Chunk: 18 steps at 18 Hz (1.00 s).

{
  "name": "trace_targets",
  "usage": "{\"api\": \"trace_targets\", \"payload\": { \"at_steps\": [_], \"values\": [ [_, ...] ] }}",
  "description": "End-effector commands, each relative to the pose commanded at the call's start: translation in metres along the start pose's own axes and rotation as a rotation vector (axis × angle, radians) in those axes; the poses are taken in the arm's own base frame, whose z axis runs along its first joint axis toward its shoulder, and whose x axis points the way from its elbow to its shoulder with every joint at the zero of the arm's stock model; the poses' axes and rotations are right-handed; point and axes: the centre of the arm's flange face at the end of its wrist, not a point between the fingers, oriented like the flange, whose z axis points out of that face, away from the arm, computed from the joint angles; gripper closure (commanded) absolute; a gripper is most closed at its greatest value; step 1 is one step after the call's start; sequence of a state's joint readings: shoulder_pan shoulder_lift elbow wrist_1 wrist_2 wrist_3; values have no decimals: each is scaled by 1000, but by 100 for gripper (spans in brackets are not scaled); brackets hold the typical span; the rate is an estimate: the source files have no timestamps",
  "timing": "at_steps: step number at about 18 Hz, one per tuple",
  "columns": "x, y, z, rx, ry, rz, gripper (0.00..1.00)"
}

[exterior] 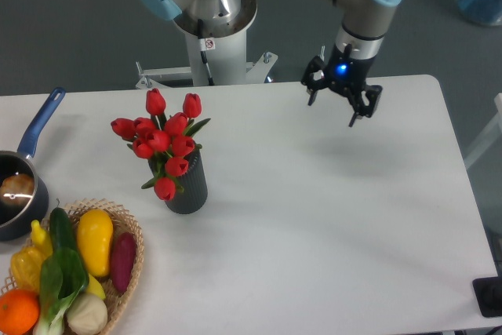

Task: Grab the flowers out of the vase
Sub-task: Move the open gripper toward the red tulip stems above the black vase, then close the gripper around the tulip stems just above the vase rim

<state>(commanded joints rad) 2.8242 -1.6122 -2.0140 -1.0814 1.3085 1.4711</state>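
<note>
The flowers, a bunch of red tulips with green stems and leaves, stand in the vase, a dark ribbed cylinder at the left middle of the white table. The gripper hangs above the far right part of the table, well to the right of the flowers and apart from them. Its fingers are spread and hold nothing.
A dark saucepan with a blue handle sits at the left edge. A wicker basket with yellow, green, purple and orange produce is at the front left. The robot base stands behind the table.
</note>
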Motion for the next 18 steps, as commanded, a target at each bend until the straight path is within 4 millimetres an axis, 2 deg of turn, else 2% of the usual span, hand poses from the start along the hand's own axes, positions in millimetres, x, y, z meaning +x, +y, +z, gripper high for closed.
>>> {"api": "trace_targets", "payload": {
  "at_steps": [4, 7, 11, 18],
  "values": [
    [28, -46, 16, 175, 69, 48, 0],
    [42, -75, 20, 271, 105, 81, 0],
    [57, -95, 16, 369, 144, 99, 0],
    [66, -119, 9, 550, 184, 111, 0]
  ]
}}
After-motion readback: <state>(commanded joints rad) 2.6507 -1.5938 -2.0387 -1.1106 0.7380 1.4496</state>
